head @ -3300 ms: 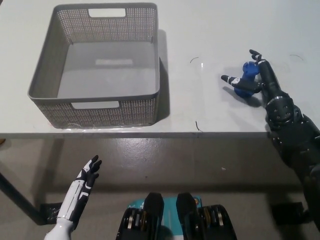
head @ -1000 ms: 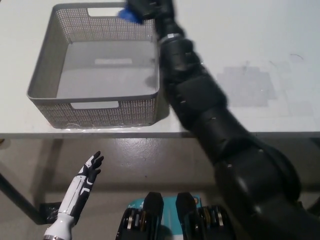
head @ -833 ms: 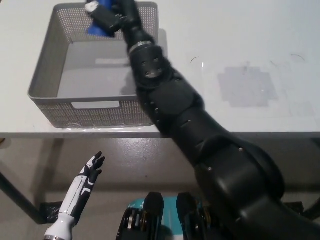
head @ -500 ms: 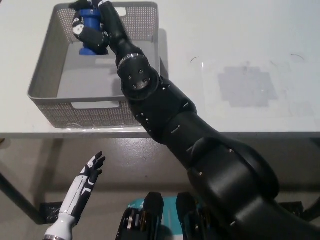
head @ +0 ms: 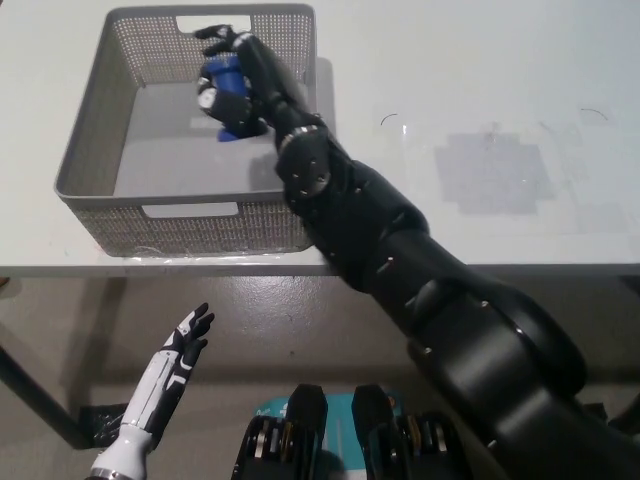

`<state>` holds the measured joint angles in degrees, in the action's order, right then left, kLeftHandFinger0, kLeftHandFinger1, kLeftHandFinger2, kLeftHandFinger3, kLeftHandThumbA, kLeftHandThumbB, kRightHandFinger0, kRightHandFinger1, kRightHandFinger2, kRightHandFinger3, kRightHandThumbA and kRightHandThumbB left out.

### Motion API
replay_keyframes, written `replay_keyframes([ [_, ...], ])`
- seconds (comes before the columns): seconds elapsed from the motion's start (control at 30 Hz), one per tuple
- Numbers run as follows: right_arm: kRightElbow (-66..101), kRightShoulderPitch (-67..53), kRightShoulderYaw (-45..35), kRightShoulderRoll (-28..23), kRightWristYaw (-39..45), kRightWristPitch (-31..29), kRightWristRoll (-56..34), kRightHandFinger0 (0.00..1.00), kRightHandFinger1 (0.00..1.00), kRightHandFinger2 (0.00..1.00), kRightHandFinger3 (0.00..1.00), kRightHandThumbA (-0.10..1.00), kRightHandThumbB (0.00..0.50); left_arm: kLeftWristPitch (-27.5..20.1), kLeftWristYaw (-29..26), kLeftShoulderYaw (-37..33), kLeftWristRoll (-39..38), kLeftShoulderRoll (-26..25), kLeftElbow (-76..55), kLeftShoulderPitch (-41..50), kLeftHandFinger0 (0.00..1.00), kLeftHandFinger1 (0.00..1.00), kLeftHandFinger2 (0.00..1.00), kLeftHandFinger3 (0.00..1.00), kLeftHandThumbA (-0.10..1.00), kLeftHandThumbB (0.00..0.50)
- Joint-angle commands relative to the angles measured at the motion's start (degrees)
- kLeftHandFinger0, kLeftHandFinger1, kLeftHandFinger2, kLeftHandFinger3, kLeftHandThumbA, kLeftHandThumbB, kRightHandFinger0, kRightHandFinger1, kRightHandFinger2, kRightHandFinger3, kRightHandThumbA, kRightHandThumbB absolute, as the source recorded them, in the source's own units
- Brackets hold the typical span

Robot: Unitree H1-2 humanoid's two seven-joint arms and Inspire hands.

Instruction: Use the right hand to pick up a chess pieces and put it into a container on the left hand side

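Note:
My black right hand (head: 240, 85) reaches across the table and hangs over the inside of the grey mesh basket (head: 90, 150). Its fingers are shut on a blue chess piece (head: 226, 100), which tilts a little above the basket floor, right of the basket's middle. The black right arm (head: 400, 250) covers the basket's right wall and near right corner. My white left hand (head: 170, 365) rests low at the lower left, below the table edge, with its fingers spread and nothing in it.
The white table (head: 480, 100) spreads right of the basket, with a patch of clear tape (head: 495, 170) on it. The table's front edge (head: 560, 267) runs across the middle of the picture, floor below it.
The right hand has picked up the blue piece from the table right of the basket and carried it to the basket's far left, then back right and lower inside. The left hand has barely moved.

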<state>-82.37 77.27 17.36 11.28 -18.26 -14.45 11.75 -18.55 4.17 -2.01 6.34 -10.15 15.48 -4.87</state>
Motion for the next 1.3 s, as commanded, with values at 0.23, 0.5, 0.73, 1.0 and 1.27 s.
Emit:
replay_keyframes([
  [0.23, 0.3, 2.8, 1.7, -1.4, 3.4, 5.2, 3.2, 0.22, 0.39, 0.52, 0.64, 0.07, 0.257, -0.3, 0.6, -0.2, 0.3, -1.4, -1.3, -1.4, 1.0, 1.0, 1.0, 1.0, 1.0, 0.348],
  [0.5, 0.3, 2.0, 2.8, -3.3, 12.3, 7.6, 4.5, 1.0, 1.0, 1.0, 1.0, 0.85, 0.36, -0.4, 0.9, -0.2, 0.1, -1.7, -1.5, -1.6, 1.0, 1.0, 1.0, 1.0, 1.0, 0.336],
  [0.73, 0.8, 1.8, 2.2, -4.7, 14.0, 7.4, 4.2, 1.0, 1.0, 1.0, 1.0, 1.0, 0.438, 0.0, 0.9, -0.6, 0.5, -2.1, -1.4, -1.9, 1.0, 1.0, 1.0, 1.0, 1.0, 0.354],
  [1.0, 1.7, 2.7, -0.6, -6.5, 14.0, 4.3, 2.3, 1.0, 1.0, 1.0, 1.0, 1.0, 0.454, 0.1, 0.7, -0.8, 0.6, -2.0, -1.5, -1.5, 1.0, 1.0, 1.0, 1.0, 1.0, 0.339],
  [1.27, 6.9, 5.7, -5.9, -9.6, 14.4, 0.7, -0.6, 1.0, 1.0, 1.0, 1.0, 1.0, 0.426, 0.3, 0.9, -0.8, 0.8, -2.2, -1.1, -1.3, 1.0, 1.0, 1.0, 1.0, 1.0, 0.364],
])
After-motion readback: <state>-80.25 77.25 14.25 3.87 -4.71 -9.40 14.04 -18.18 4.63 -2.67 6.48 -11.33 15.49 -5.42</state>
